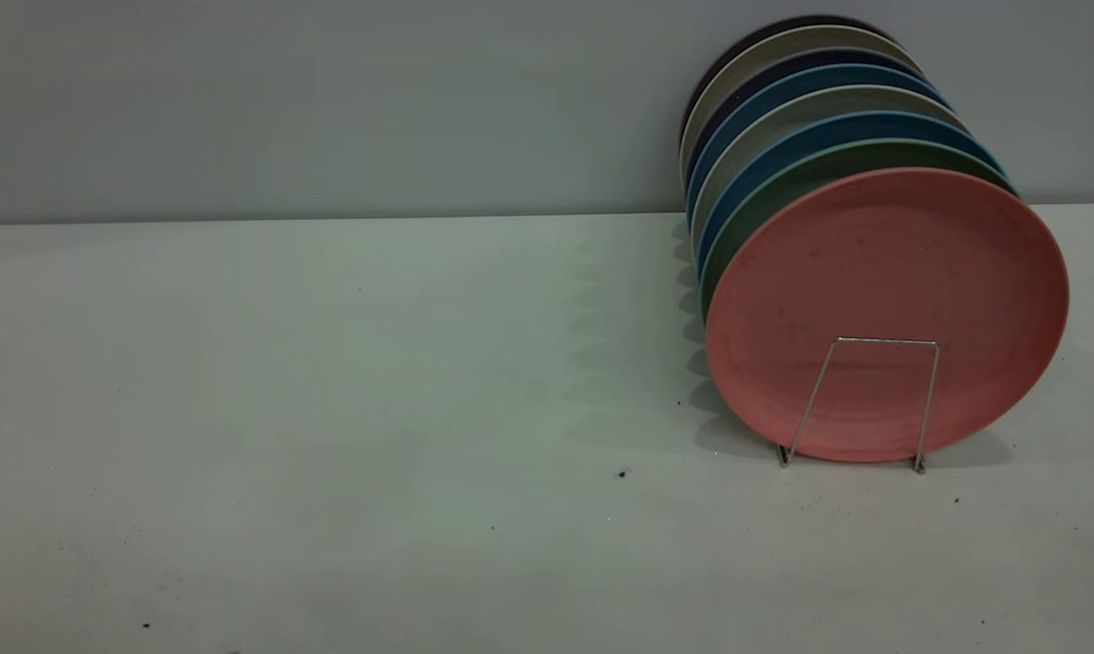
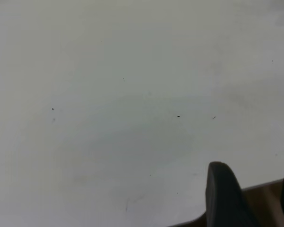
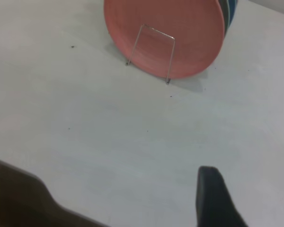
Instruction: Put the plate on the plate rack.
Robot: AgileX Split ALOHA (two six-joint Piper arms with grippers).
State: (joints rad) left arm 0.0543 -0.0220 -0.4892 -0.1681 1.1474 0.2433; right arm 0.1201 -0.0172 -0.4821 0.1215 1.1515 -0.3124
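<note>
The salmon-pink plate [image 1: 883, 272] stands upright on edge at the table's right side, at the front of a row of plates. The front loop of the silver wire plate rack [image 1: 888, 341] stands against its face, its feet on the table. From the right wrist the pink plate [image 3: 180, 28] and the plate rack loop [image 3: 158, 31] lie farther off. My right gripper [image 3: 250, 172] is open over bare table, well short of them. Open too is my left gripper [image 2: 254, 165], which hangs near a table edge and holds nothing. Neither arm shows in the exterior view.
Behind the pink plate stand a teal-green plate [image 1: 783, 195], blue plates [image 1: 810, 136] and several grey and dark ones, reaching back to the wall. The grey table [image 1: 329, 409] stretches to the left of the row, with a few dark specks on it.
</note>
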